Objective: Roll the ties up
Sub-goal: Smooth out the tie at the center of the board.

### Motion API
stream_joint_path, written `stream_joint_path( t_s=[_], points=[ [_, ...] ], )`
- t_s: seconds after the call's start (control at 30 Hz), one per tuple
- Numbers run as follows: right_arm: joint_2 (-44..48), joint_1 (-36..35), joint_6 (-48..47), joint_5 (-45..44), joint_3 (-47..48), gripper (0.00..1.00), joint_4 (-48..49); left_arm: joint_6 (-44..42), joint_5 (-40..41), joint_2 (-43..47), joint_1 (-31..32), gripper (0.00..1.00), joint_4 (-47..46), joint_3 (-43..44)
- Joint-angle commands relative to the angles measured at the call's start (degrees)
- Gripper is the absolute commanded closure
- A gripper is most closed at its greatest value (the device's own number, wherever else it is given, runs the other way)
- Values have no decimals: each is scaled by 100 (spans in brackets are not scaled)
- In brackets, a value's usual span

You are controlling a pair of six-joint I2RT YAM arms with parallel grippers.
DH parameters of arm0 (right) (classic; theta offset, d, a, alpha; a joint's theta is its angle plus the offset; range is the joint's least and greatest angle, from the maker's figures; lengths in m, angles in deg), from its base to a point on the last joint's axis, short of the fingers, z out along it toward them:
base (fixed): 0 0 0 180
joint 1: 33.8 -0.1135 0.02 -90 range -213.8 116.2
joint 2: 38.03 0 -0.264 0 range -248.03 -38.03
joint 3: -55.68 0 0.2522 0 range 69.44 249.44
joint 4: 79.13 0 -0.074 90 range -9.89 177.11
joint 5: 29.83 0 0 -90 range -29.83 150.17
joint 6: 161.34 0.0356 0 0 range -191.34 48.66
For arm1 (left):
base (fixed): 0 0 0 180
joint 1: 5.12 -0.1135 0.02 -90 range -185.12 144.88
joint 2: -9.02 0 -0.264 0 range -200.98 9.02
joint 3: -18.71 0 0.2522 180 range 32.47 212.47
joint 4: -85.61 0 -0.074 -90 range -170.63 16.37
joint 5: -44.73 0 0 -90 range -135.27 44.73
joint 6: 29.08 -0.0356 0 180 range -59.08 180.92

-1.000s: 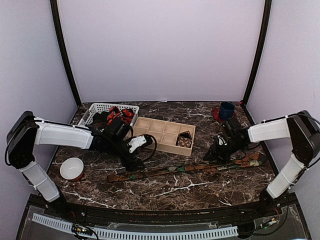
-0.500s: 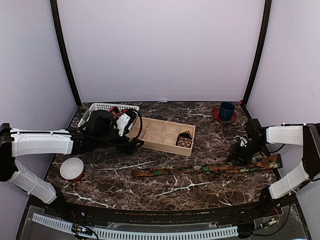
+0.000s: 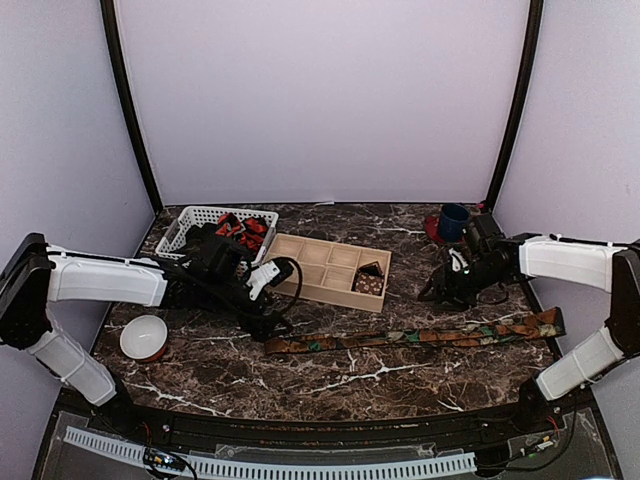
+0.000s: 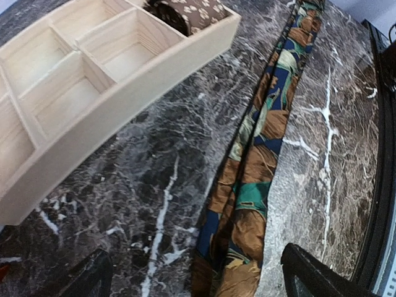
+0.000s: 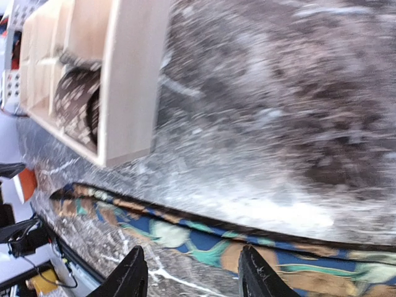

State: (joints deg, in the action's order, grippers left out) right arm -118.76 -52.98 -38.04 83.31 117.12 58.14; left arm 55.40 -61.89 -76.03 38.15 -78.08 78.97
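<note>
tie (image 3: 410, 336) lies flat on table (image 3: 200, 375), long axis left-right. left gripper (image 4: 198, 275) spread, empty, right over its narrow left end (nearest arm, likely starts the roll). right gripper (image 5: 192, 275) spread too, behind the tie's middle.

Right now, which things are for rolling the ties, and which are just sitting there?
For the job: the long patterned tie, the rolled dotted tie, the red-and-black ties in the white basket, the wooden tray.
Just lying about: the white bowl, the blue cup.
</note>
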Motion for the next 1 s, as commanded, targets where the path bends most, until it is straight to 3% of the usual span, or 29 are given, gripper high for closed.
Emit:
stream_joint_path(
  t_s=[0.0, 0.5, 0.63, 0.73, 0.87, 0.97],
  points=[
    [-61, -416, 403, 322, -164, 50, 687, -642, -429, -331, 185, 6, 80, 168],
    [-250, -429, 157, 371, -254, 51, 538, -1592, -673, -1917, 731, 9, -472, 861],
    [-284, -429, 101, 351, -237, 52, 474, -1701, -544, -2246, 832, 14, -608, 967],
    [-264, -428, 46, 369, -243, 52, 458, -1726, -614, -2392, 854, 27, -530, 1028],
    [-247, -429, -64, 412, -259, 52, 406, -1839, -993, -2369, 910, 55, -236, 1019],
    [-246, -429, -205, 505, -280, 53, 348, -1729, -1442, -2278, 950, 66, 60, 973]
  ],
)
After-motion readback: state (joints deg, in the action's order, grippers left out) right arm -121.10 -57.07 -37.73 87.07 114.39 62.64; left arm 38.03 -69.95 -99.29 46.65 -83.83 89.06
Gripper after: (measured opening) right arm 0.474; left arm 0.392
